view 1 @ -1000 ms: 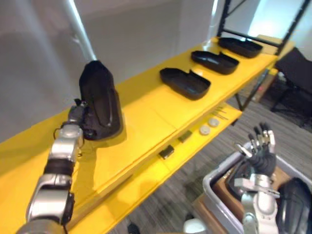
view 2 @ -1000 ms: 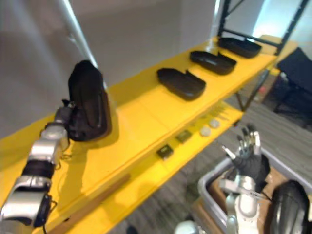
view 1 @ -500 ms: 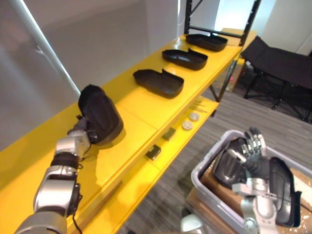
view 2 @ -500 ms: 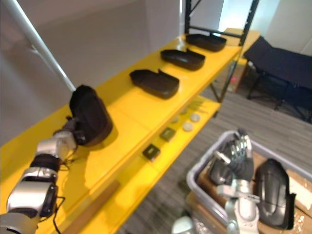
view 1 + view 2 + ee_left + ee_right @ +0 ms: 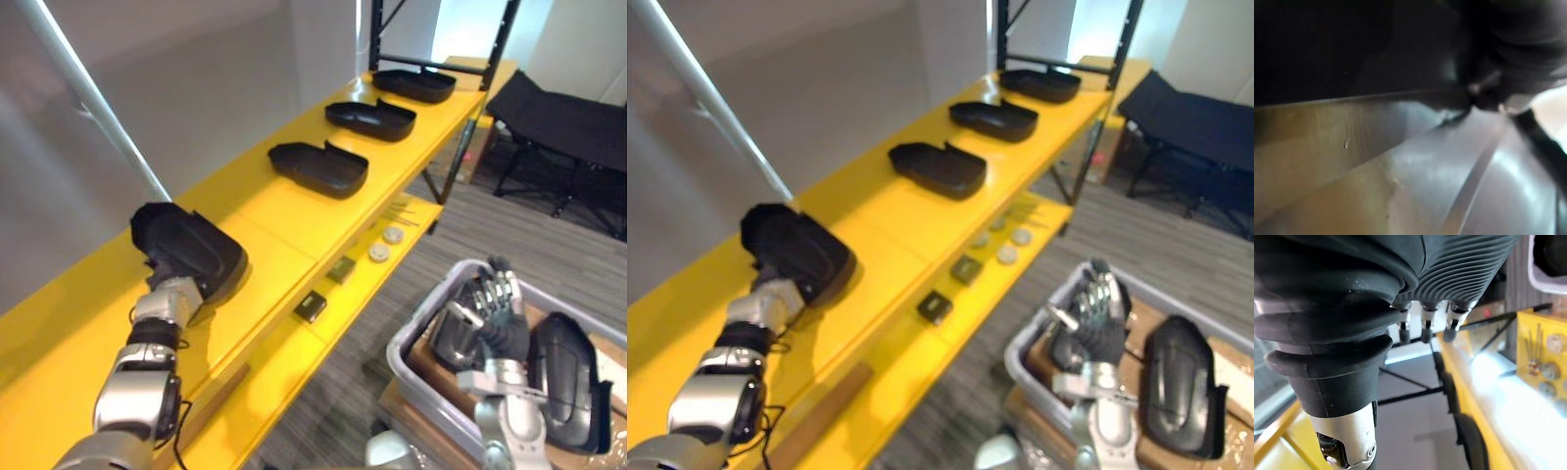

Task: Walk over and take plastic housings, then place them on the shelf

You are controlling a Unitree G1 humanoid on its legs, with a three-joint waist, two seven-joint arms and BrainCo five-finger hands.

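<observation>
The plastic housing [image 5: 188, 253] lies on the yellow shelf [image 5: 284, 211], its near end over the left hand [image 5: 168, 300], whose grip I cannot tell; the right hand [image 5: 496, 315] hovers spread, farther off.

No legible text, label, number or sign. Black housings [image 5: 318, 166] along yellow shelf [image 5: 279, 213]: plain surfaces. Small parts [image 5: 392, 235] near lower ledge's edge (too small to tell print).
</observation>
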